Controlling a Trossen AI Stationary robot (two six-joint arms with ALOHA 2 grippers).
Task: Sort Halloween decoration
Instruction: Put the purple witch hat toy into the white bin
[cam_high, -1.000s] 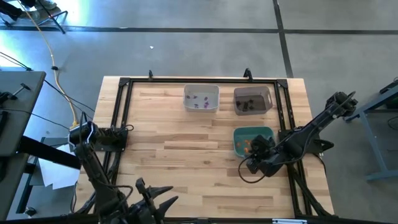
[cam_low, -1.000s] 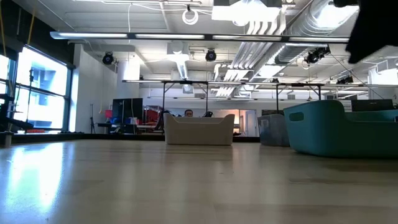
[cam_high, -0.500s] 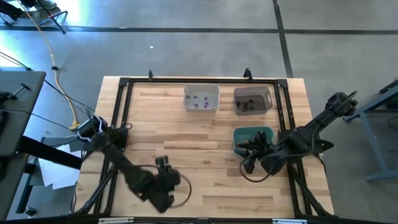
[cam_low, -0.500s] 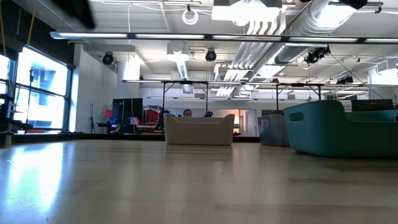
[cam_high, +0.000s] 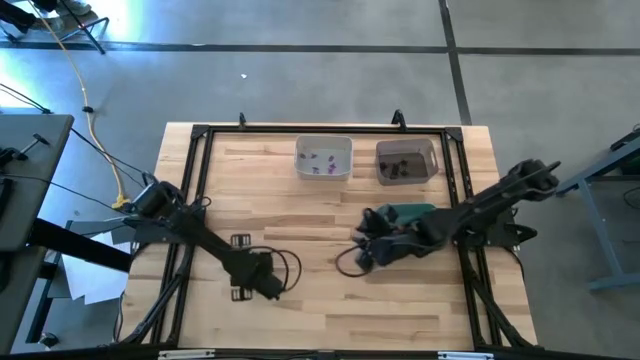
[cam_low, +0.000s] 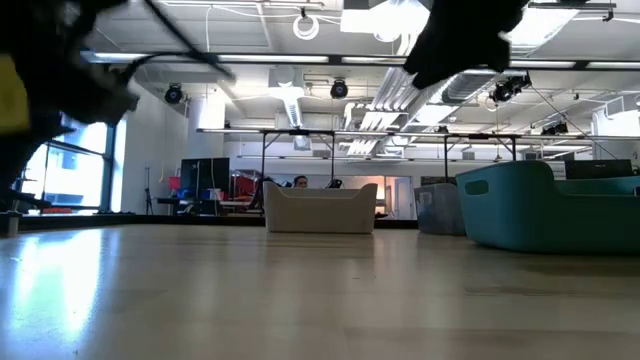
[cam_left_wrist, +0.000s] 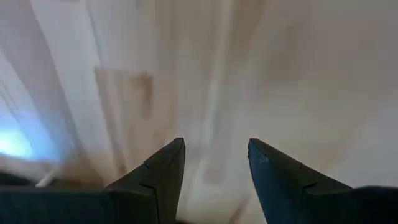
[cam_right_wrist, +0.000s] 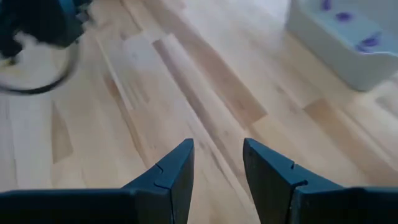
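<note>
Purple trinkets (cam_high: 322, 160) of the Halloween decoration lie in the white bin (cam_high: 323, 157) at the far middle, also seen in the right wrist view as the white bin (cam_right_wrist: 348, 43). Black trinkets (cam_high: 400, 168) lie in the grey bin (cam_high: 406, 160) beside it. My left gripper (cam_high: 245, 270) hangs open over bare wood at the near left, pointing steeply down, its fingers (cam_left_wrist: 168, 174) with nothing between them. My right gripper (cam_high: 362, 240) stands open over the table's middle, slanting down, just left of the teal bin (cam_high: 405, 213), and holds nothing.
A black frame (cam_high: 200, 135) runs around the wooden table top (cam_high: 300, 215). My right arm crosses over part of the teal bin. In the low view the white bin (cam_low: 320, 210), the grey bin (cam_low: 438, 208) and the teal bin (cam_low: 550, 205) stand in a row.
My left gripper has swung from the table's near edge toward its middle, come down and tipped to point steeply down. My right gripper has moved from beside the teal bin toward the table's left, out over the middle. Both stay open with nothing in them.
</note>
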